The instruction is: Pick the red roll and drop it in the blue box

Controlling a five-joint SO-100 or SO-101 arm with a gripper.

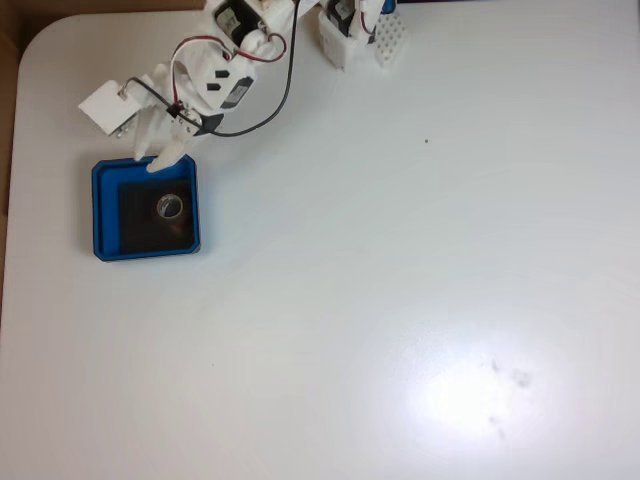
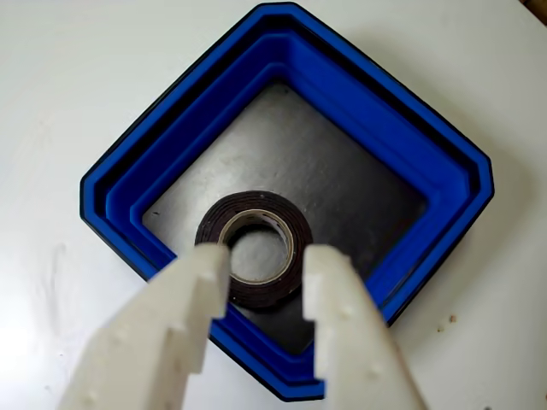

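While the claw [image 2: 265, 273] hangs spread (empty), red roll [image 2: 254, 248] flat in blue box [image 2: 359, 94], hollow upward

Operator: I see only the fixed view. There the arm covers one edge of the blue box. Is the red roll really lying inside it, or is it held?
Observer: In the wrist view, the red roll lies flat on the black floor of the blue box, with its hollow centre facing up.
Operator: And the jaws, are they closed on it?
Observer: No. The gripper is open above the roll, and nothing is between the two white fingers.
Operator: Where in the box does the roll lie?
Observer: Off-centre, close to the corner nearest the gripper. Bare floor shows on its far side.
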